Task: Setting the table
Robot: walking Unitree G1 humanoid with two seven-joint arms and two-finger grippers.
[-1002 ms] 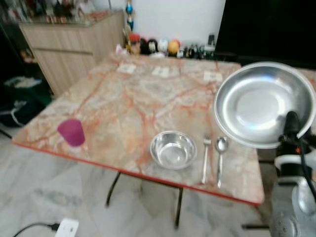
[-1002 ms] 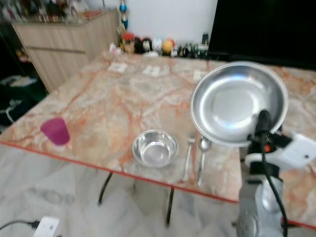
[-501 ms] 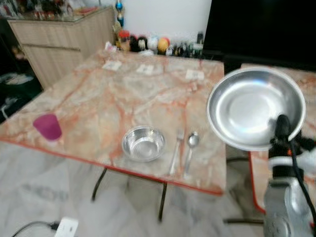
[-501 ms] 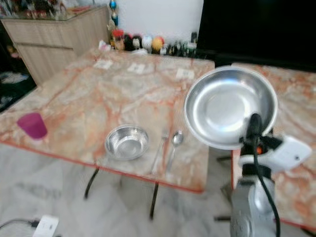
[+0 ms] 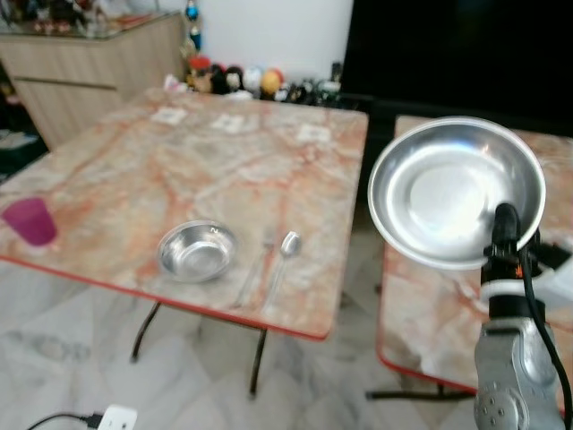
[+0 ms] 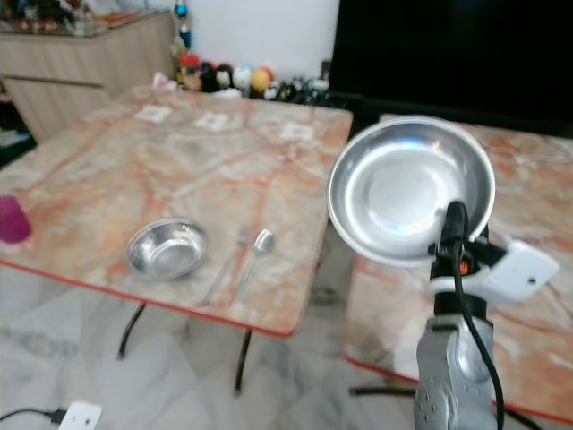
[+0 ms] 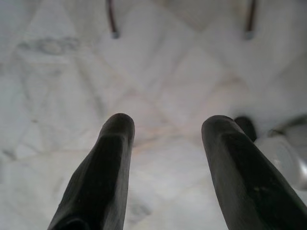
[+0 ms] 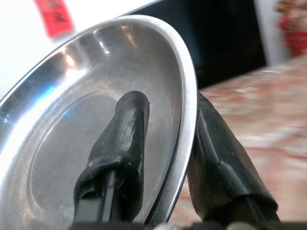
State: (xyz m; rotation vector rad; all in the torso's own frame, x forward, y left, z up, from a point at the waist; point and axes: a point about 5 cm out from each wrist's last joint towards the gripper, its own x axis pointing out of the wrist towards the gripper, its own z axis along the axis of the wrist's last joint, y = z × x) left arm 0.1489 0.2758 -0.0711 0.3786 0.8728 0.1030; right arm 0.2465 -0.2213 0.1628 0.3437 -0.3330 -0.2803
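My right gripper is shut on the rim of a large steel plate, held upright and tilted toward me over the gap between two marble tables. In the right wrist view one finger lies inside the steel plate and the other behind its rim. On the left table sit a small steel bowl, a fork and a spoon side by side, and a purple cup at the left edge. My left gripper hangs open above the floor.
A second marble table stands on the right, partly behind the plate. Small figurines line the far edge of the left table, and paper cards lie near them. A wooden cabinet stands at the back left. A white plug lies on the floor.
The whole view has shifted: the left table and its items have slid leftward and the second table has come into view. The plate stays gripped in my right gripper.
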